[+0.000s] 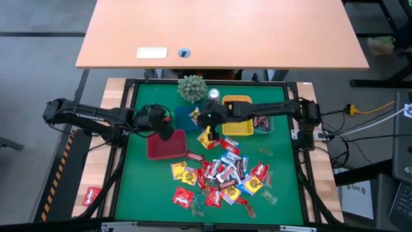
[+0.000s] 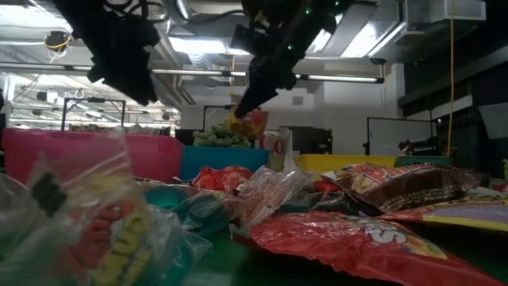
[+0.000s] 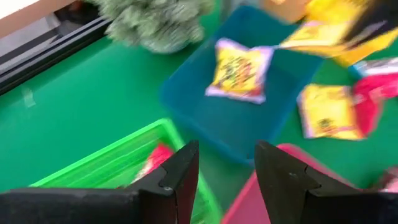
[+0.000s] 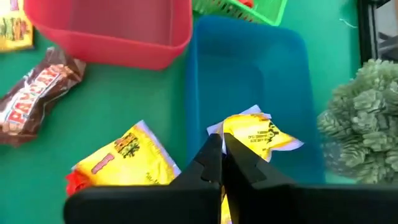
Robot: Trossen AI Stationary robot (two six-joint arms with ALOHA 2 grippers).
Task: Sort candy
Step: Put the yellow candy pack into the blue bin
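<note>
The candy pile (image 1: 222,175) lies on the near half of the green mat, with wrappers in red, yellow, blue-and-white and brown. My right gripper (image 4: 222,146) is shut on one yellow candy (image 4: 258,134) over the blue bin (image 4: 249,68); the low view shows this candy (image 2: 248,123) in the air. Another yellow candy (image 3: 239,68) lies flat in the blue bin (image 3: 249,118). A third yellow candy (image 4: 121,162) lies on the mat beside that bin. My left gripper (image 3: 227,168) is open and hovers over the green bin (image 3: 112,162) and the red bin (image 1: 166,145). My right gripper pinches the yellow candy by one end of its wrapper (image 4: 231,129) between the two fingers. The fingers come slanting down from the table's right side. The candy is lifted clear and sticks out past the fingertips above the blue bin.
A yellow bin (image 1: 236,116) and a teal bin (image 1: 264,124) stand to the right of the blue one. A small plant (image 1: 192,88) and a silver can (image 1: 214,95) stand at the mat's far edge. One red candy (image 1: 91,195) lies off the mat, near left.
</note>
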